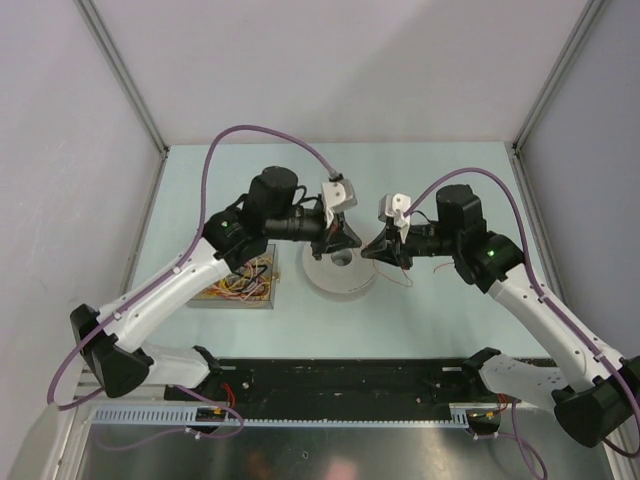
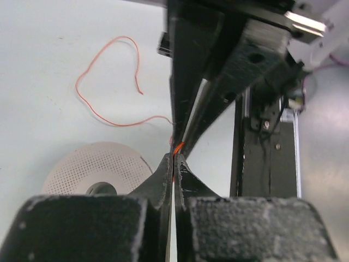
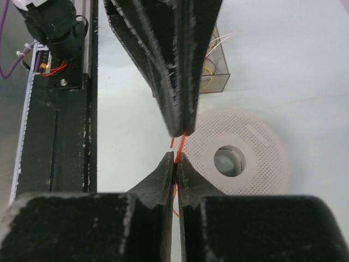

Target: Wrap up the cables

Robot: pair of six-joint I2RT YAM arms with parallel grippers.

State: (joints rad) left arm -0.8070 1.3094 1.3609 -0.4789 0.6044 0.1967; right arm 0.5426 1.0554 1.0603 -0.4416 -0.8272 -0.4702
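Note:
A thin orange cable (image 2: 109,124) runs between both grippers, tip to tip, high above the white perforated spool (image 1: 326,277). My left gripper (image 1: 347,243) is shut on the cable (image 3: 180,143). My right gripper (image 1: 373,250) is just opening around it a few millimetres away. The cable's free length lies in a loose loop on the table to the right of the spool (image 1: 405,275). Several more cables in yellow, orange and red (image 1: 243,280) lie tangled in a clear box left of the spool.
The clear box (image 1: 212,301) stands beside the left arm's forearm and also shows in the right wrist view (image 3: 219,76). A black rail (image 1: 350,380) runs along the near table edge between the arm bases. Grey walls enclose the table on three sides.

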